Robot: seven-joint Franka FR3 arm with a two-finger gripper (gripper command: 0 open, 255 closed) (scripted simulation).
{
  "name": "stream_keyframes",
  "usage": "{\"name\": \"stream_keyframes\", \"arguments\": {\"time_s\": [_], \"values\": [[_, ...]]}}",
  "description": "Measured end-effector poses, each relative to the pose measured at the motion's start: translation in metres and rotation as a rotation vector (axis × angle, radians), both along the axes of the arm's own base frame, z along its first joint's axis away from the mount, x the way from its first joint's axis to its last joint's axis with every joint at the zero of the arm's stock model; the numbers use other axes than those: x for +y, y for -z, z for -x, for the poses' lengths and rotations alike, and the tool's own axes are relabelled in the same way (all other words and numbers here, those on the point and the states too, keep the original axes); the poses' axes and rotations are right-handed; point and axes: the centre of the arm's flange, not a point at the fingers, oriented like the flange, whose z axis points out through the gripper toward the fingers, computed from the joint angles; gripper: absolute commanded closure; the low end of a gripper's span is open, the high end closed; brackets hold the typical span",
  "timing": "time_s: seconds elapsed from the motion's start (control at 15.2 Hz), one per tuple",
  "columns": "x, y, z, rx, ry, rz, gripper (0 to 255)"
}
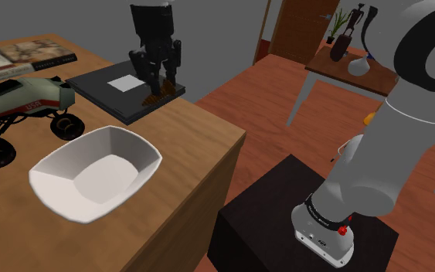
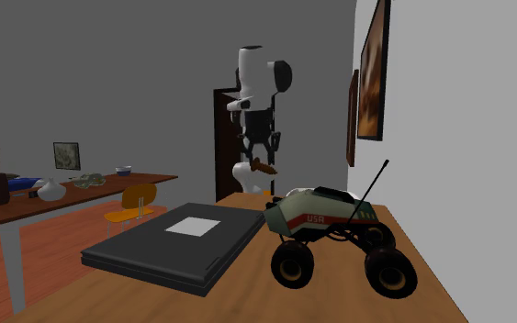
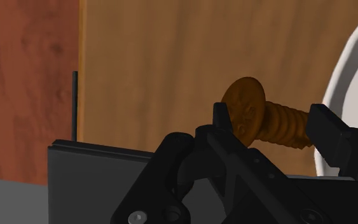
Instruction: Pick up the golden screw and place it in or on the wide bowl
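Well — jaws tight around the brown-gold screw (image 3: 269,119) — "USA" on the flank of the toy truck (image 2: 330,217).

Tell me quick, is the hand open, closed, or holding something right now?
The hand is closed, holding the orange-brown screw.

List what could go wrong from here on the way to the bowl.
1. The gripper clasps the golden-brown screw only at its fingertips, with the head by one finger and the threads by the other. It could pivot or slip out.
2. The toy truck stands close beside the white bowl, so a wide approach might clip it.
3. If released from high up, the screw may bounce off the bowl's sloped wall onto the table.
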Motion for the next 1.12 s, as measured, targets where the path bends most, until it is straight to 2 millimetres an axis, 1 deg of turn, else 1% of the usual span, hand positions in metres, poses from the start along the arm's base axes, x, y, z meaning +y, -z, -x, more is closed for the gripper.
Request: {"name": "stream_keyframes", "arguments": {"time_s": [0.07, 0.2, 0.33, 0.46, 0.59, 0.66, 0.86, 0.92, 0.99, 1.12], "values": [[0.006, -0.001, 0.001, 0.0, 0.0, 0.0, 255], [0.026, -0.004, 0.008, 0.0, -0.001, 0.0, 255], [0.05, -0.009, 0.015, 0.0, -0.002, 0.0, 255], [0.075, -0.007, 0.027, 0.0, -0.002, 0.0, 255], [0.1, -0.009, 0.032, 0.0, -0.002, 0.0, 255], [0.111, -0.008, 0.039, 0.0, -0.002, 0.001, 255], [0.148, -0.016, 0.049, 0.0, -0.002, 0.0, 255], [0.162, -0.014, 0.054, 0.0, -0.002, 0.0, 255], [0.168, -0.011, 0.057, 0.001, -0.002, 0.0, 255], [0.171, -0.004, 0.058, 0.001, -0.001, 0.001, 255]]}}
